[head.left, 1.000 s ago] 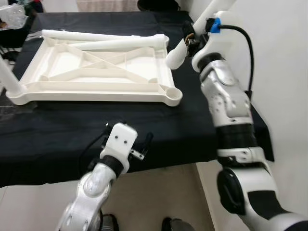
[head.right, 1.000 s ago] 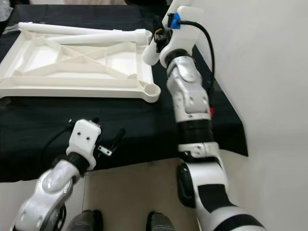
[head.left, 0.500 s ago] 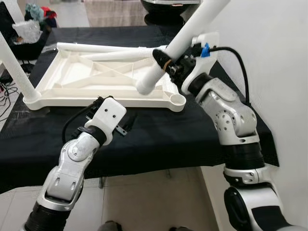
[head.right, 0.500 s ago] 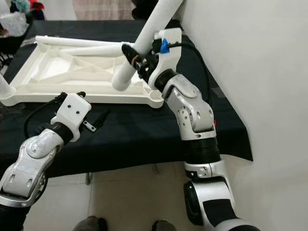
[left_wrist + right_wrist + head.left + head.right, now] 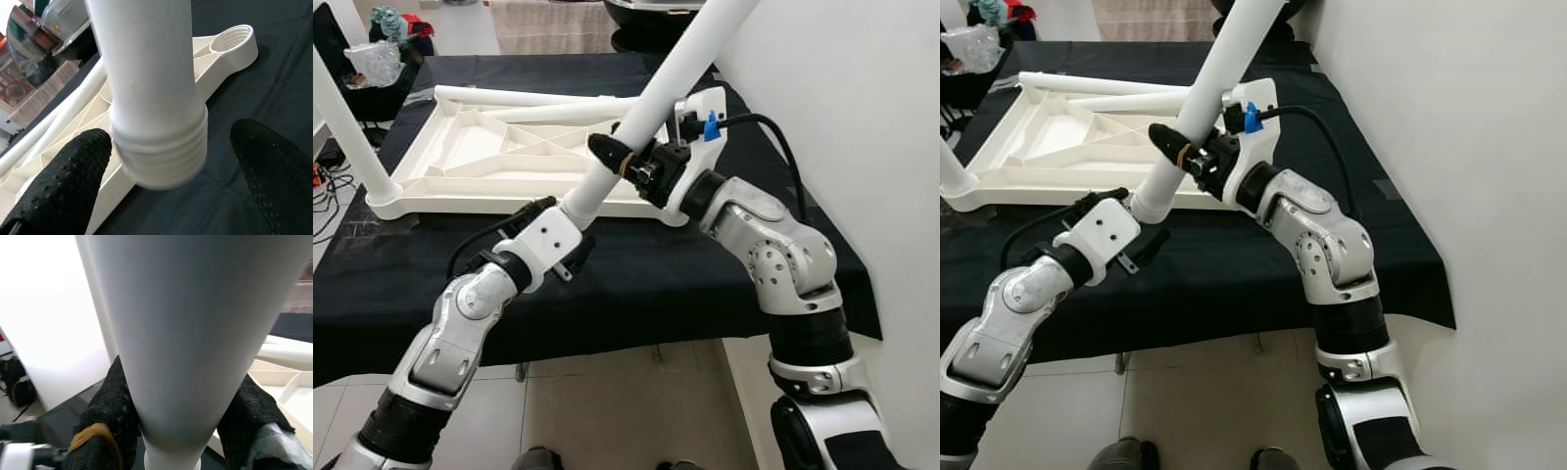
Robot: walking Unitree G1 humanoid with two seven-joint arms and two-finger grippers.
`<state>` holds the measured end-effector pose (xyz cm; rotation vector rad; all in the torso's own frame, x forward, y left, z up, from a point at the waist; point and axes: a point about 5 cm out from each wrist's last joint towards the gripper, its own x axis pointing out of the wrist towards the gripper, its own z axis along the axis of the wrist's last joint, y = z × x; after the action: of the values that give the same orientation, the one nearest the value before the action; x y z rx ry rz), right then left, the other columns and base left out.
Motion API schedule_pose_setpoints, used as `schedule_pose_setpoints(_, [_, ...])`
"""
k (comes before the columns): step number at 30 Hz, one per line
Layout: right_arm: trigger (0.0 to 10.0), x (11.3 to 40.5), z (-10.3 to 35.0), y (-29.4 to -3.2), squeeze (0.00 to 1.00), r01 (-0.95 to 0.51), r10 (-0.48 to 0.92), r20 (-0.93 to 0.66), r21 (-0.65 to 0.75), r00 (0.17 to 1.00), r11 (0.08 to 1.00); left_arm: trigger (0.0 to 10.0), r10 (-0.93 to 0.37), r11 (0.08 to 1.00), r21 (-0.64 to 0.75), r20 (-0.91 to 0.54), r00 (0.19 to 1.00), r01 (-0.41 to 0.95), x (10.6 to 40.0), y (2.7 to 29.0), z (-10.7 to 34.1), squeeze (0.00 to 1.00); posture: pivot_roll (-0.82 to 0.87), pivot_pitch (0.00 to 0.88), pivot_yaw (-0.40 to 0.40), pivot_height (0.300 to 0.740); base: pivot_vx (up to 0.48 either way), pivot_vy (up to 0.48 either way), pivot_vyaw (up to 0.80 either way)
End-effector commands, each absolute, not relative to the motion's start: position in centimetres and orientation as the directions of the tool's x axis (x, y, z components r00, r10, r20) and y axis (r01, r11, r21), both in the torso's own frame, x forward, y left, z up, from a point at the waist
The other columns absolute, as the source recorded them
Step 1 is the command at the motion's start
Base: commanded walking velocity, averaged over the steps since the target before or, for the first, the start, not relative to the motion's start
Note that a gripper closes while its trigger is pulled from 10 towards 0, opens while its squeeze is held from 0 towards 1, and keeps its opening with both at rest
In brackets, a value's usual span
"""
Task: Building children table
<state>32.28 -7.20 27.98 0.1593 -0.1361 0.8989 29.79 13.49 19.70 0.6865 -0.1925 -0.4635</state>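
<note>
While right hand (image 5: 625, 168) pinches table leg (image 5: 656, 98) | left hand (image 5: 161, 196) spread beneath its threaded end.

Place: a lived-in home room
Evidence: black cloth-covered table (image 5: 636, 284) against a plain white wall (image 5: 862, 117); beyond the table, a heap of coloured clothes (image 5: 396, 22); beige floor tiles (image 5: 607, 411) below it

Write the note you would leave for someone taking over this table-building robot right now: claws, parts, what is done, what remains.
Right claw: shut on the white leg, held slanted above the black cloth.
Left claw: open, fingers either side of the leg's threaded end, not gripping.
Tabletop: upside down on the cloth; near right corner socket open. One leg stands in the near left corner; spare legs lie along the far edge.
Left: screw in the held leg, then the spares.
</note>
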Motion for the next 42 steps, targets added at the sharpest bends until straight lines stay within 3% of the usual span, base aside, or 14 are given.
schedule_pose_setpoints(1, [0.0, 31.6, 28.1, -7.0, 0.00, -0.810, 0.790, 0.184, 0.074, 0.585, 0.582, 10.0, -0.480, 0.653, 0.669, 0.004, 0.877, 0.354, 29.9, 13.4, 19.3, 0.00, 0.04, 0.084, -0.035, 0.740, 0.000, 0.000, 0.00])
schedule_pose_setpoints(11, [0.0, 31.1, 28.2, -6.9, 0.00, -0.824, 0.806, 0.175, 0.091, 0.566, 0.559, 10.0, -0.459, 0.664, 0.667, 0.008, 0.888, 0.338, 30.4, 13.8, 18.8, 0.00, 0.03, 0.091, -0.033, 0.740, 0.000, 0.000, 0.00])
schedule_pose_setpoints(12, [0.0, 31.0, 28.3, -6.9, 0.00, -0.826, 0.807, 0.177, 0.094, 0.564, 0.557, 4.9, -0.454, 0.668, 0.667, 0.016, 0.891, 0.328, 30.4, 13.8, 18.6, 0.00, 0.03, 0.091, -0.035, 0.740, 0.000, 0.000, 0.00])
schedule_pose_setpoints(14, [0.0, 31.0, 28.3, -6.9, 0.00, -0.826, 0.807, 0.177, 0.094, 0.564, 0.557, 4.9, -0.454, 0.668, 0.667, 0.016, 0.891, 0.328, 30.4, 13.8, 18.6, 0.00, 0.03, 0.091, -0.035, 0.740, 0.000, 0.000, 0.00])
schedule_pose_setpoints(15, [0.0, 31.0, 28.4, -6.9, 0.00, -0.823, 0.803, 0.182, 0.100, 0.568, 0.559, 0.0, -0.454, 0.670, 0.667, 0.020, 0.891, 0.327, 30.4, 13.8, 18.5, 0.00, 0.03, 0.092, -0.032, 0.740, 0.000, 0.000, 0.00])
schedule_pose_setpoints(26, [0.0, 31.0, 28.6, -7.1, 0.00, -0.818, 0.795, 0.192, 0.117, 0.575, 0.563, 0.0, -0.446, 0.671, 0.680, 0.052, 0.894, 0.296, 30.6, 13.8, 18.6, 0.00, 0.03, 0.091, -0.035, 0.740, 0.000, 0.000, 0.00])
schedule_pose_setpoints(27, [4.4, 31.1, 28.6, -7.0, 0.00, -0.807, 0.784, 0.195, 0.110, 0.590, 0.580, 10.0, -0.431, 0.678, 0.681, 0.064, 0.900, 0.276, 30.8, 13.8, 18.8, 0.00, 0.03, 0.091, -0.035, 0.740, 0.000, 0.000, 0.00])
schedule_pose_setpoints(28, [4.4, 31.1, 28.6, -7.0, 0.00, -0.799, 0.775, 0.196, 0.105, 0.601, 0.592, 10.0, -0.420, 0.684, 0.681, 0.074, 0.904, 0.262, 30.9, 13.8, 19.0, 0.00, 0.03, 0.091, -0.035, 0.740, 0.000, 0.000, 0.00])
schedule_pose_setpoints(29, [10.0, 31.2, 28.5, -6.9, 0.00, -0.790, 0.762, 0.210, 0.117, 0.613, 0.602, 10.0, -0.414, 0.688, 0.680, 0.080, 0.907, 0.253, 31.1, 13.7, 19.2, 0.00, 0.03, 0.091, -0.035, 0.740, 0.000, 0.000, 0.00])
schedule_pose_setpoints(31, [10.0, 31.4, 28.4, -6.5, 0.00, -0.775, 0.738, 0.235, 0.170, 0.632, 0.609, 10.0, -0.411, 0.690, 0.679, 0.084, 0.908, 0.250, 31.2, 13.5, 19.3, 0.00, 0.03, 0.091, -0.035, 0.740, 0.000, 0.000, 0.00])
schedule_pose_setpoints(32, [10.0, 31.5, 28.4, -6.4, 1.00, -0.763, 0.723, 0.244, 0.187, 0.646, 0.619, 10.0, -0.413, 0.692, 0.677, 0.087, 0.907, 0.250, 31.3, 13.4, 19.4, 0.00, 0.03, 0.091, -0.035, 0.740, 0.000, 0.000, 0.00])
schedule_pose_setpoints(36, [10.0, 31.7, 28.2, -5.8, 1.00, -0.752, 0.707, 0.257, 0.213, 0.659, 0.624, 10.0, -0.409, 0.699, 0.673, 0.096, 0.907, 0.244, 31.5, 13.1, 19.6, 0.00, 0.03, 0.091, -0.035, 0.740, 0.000, 0.000, 0.00])
schedule_pose_setpoints(37, [10.0, 31.7, 28.2, -5.5, 0.20, -0.750, 0.702, 0.263, 0.219, 0.662, 0.625, 10.0, -0.409, 0.704, 0.667, 0.100, 0.907, 0.244, 31.6, 13.0, 19.8, 0.00, 0.03, 0.091, -0.035, 0.740, 0.000, 0.000, 0.00])
schedule_pose_setpoints(42, [10.0, 31.6, 28.4, -4.6, 0.00, -0.755, 0.695, 0.294, 0.240, 0.656, 0.610, 10.0, -0.424, 0.717, 0.649, 0.114, 0.899, 0.255, 32.0, 12.2, 20.3, 0.00, 0.03, 0.091, -0.035, 0.740, 0.000, 0.000, 0.00])
